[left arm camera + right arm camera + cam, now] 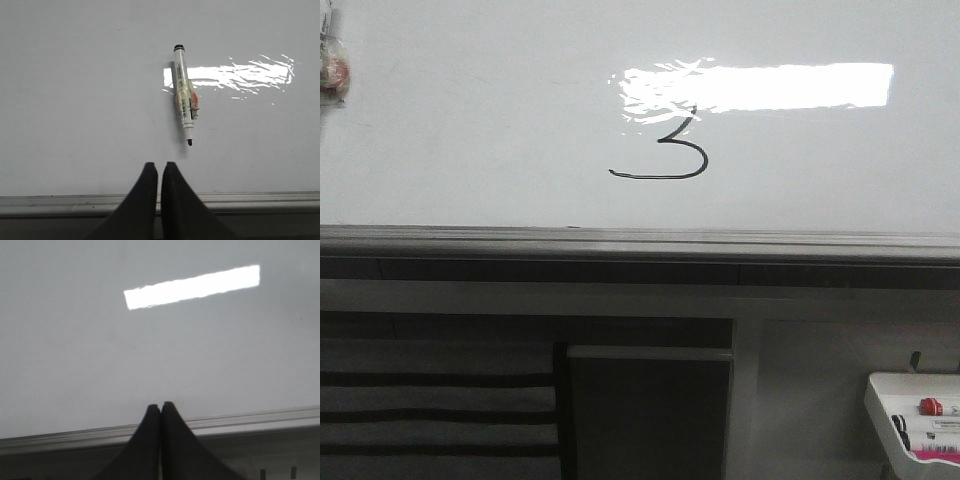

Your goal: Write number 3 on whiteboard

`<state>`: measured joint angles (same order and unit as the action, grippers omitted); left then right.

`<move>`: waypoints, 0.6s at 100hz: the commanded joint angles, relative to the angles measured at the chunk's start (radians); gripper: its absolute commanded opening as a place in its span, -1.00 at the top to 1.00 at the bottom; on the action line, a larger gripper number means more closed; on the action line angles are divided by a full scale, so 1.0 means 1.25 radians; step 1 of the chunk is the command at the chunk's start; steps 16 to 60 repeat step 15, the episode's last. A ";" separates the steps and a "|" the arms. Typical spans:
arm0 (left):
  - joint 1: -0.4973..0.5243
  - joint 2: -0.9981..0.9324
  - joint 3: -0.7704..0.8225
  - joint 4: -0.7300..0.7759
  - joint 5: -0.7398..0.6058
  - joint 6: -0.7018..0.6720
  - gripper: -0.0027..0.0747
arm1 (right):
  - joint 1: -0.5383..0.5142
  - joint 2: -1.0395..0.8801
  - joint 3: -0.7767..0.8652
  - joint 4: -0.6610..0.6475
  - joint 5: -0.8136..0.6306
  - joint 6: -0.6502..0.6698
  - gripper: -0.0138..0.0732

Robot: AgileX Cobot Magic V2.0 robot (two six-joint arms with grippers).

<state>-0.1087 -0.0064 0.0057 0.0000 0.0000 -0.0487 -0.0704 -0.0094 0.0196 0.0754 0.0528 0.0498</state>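
The whiteboard [470, 130] fills the upper front view, with a bright rectangular reflection and a grey bottom rail [620, 240]. The number 3 [660, 178] is drawn in thin black line just under the reflection, with a long leftward tail. Neither gripper shows in the front view. In the left wrist view my left gripper [160, 166] is shut and empty just above the rail. A white marker [184, 95] with tape round its middle rests against the board [75, 100], tip toward the fingers, apart from them. My right gripper [160, 406] is shut and empty before bare board [75, 365].
A small white tray [880, 400] with markers [940, 407] hangs at the lower right, below the rail. A small reddish object [332, 65] sits at the board's left edge. A dark panel [650, 420] and striped slats lie under the rail.
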 commanded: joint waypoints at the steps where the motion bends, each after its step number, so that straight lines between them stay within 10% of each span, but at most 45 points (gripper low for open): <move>1: 0.001 -0.026 0.002 0.000 -0.060 -0.006 0.98 | -0.003 -0.017 0.017 0.001 -0.069 -0.002 0.86; 60: 0.001 -0.026 0.002 0.000 -0.060 -0.006 0.98 | -0.003 -0.017 0.017 0.001 -0.069 -0.002 0.86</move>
